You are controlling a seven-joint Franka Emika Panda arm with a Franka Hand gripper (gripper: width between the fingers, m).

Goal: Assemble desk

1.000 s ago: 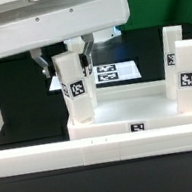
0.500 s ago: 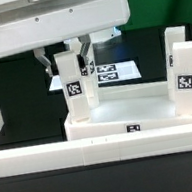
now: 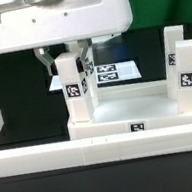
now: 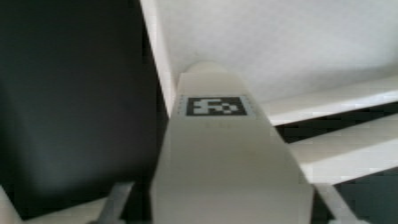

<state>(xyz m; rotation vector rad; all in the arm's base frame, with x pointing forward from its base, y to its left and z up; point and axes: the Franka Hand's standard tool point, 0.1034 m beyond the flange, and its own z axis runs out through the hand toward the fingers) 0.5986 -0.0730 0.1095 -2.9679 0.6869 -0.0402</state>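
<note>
Four legs stand upright on the tabletop (image 3: 136, 105), which fills the lower middle of the exterior view: two at right, two at centre left. The nearer centre-left leg (image 3: 74, 87) sits between the gripper (image 3: 69, 60) fingers, which look clamped on its upper end (contact itself is partly hidden). Rigid, light, smooth plastic, I judge; flat opposite faces near the top suit the grip.

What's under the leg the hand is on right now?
The leg stands upright on the tabletop corner at the exterior view's left. The joint under its foot is covered; the hand straddles its top.
</note>
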